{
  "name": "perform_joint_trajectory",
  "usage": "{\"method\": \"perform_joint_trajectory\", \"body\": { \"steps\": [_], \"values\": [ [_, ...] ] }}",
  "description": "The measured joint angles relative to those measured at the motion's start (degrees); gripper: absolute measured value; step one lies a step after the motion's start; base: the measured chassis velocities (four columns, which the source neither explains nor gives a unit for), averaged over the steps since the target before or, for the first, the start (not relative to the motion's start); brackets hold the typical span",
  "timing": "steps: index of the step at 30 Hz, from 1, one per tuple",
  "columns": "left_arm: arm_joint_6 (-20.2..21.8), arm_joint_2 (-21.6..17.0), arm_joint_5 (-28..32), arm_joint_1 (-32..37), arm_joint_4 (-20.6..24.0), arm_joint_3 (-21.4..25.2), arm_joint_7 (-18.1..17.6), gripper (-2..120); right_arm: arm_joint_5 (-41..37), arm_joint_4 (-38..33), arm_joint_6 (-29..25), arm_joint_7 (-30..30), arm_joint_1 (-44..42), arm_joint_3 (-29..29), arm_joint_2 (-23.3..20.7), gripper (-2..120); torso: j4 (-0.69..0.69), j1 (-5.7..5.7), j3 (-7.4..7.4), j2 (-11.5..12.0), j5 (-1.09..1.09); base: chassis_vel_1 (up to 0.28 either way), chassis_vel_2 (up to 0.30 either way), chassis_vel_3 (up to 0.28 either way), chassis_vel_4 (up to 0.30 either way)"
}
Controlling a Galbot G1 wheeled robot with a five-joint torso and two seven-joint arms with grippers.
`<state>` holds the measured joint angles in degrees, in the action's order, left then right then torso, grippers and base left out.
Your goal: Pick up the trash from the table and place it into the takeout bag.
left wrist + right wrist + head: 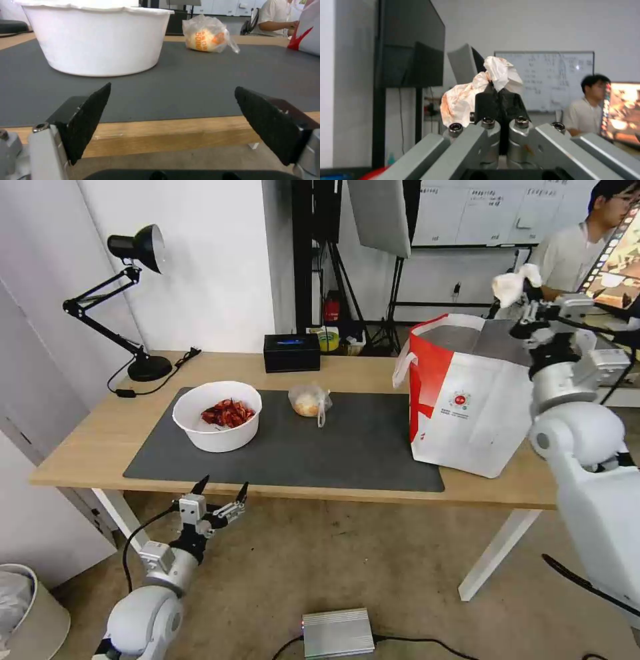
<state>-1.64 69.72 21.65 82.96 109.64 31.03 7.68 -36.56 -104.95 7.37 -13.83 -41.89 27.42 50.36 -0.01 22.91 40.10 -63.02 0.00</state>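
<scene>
while right hand (527,290) grips tissue (510,287) above takeout bag (467,400), left hand (220,490) idles.

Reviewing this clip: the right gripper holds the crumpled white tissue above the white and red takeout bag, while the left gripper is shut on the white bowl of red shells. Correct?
Not quite. The left gripper is open and empty, just in front of the table's front edge, short of the white bowl of red shells; the left wrist view shows its fingers spread apart. The right gripper does hold the crumpled white tissue above the white and red takeout bag.
</scene>
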Motion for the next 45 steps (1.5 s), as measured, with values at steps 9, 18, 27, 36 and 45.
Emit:
{"method": "perform_joint_trajectory", "body": {
  "steps": [9, 18, 27, 36, 45],
  "values": [
    [0.01, 0.1, 0.03, 0.27, 0.16, 0.2, 0.11, 100, -6.83, -3.32, 9.9, -5.81, -2.05, 2.14, -1.78, 0, 0.0, 0.0, 0.0, 0.0, 0.0, 0.0, 0.0, 0.0, 0.0],
    [0.01, 0.22, 0.04, 0.27, 0.21, 0.08, 0.13, 100, -8.93, -4.68, 13.98, -8.05, -3.26, 3.06, -2.06, 0, 0.01, 0.0, 0.01, 0.0, -0.01, 0.0, 0.0, 0.0, 0.0],
    [0.05, 0.22, -0.13, 0.35, 0.37, -0.11, 0.15, 100, -10.23, -5.68, 17.66, -8.85, -4.63, 4.2, -2.77, 0, 0.01, 0.0, 0.01, 0.0, 0.0, 0.0, 0.0, 0.0, 0.0],
    [0.09, 0.27, -0.37, 0.59, 0.57, -0.34, 0.17, 100, -11.41, -6.63, 18.25, -9.35, -6.24, 5.21, -2.79, 34, 0.0, 0.0, 0.01, 0.0, 0.0, 0.0, 0.0, 0.0, 0.0],
    [0.12, 0.36, -0.48, 0.48, 0.55, -0.5, 0.18, 100, -11.57, -6.85, 15.89, -9.23, -6.44, 5.01, -2.64, 60, 0.0, 0.0, 0.0, 0.0, 0.0, 0.0, 0.0, 0.0, 0.0]
  ]
}}
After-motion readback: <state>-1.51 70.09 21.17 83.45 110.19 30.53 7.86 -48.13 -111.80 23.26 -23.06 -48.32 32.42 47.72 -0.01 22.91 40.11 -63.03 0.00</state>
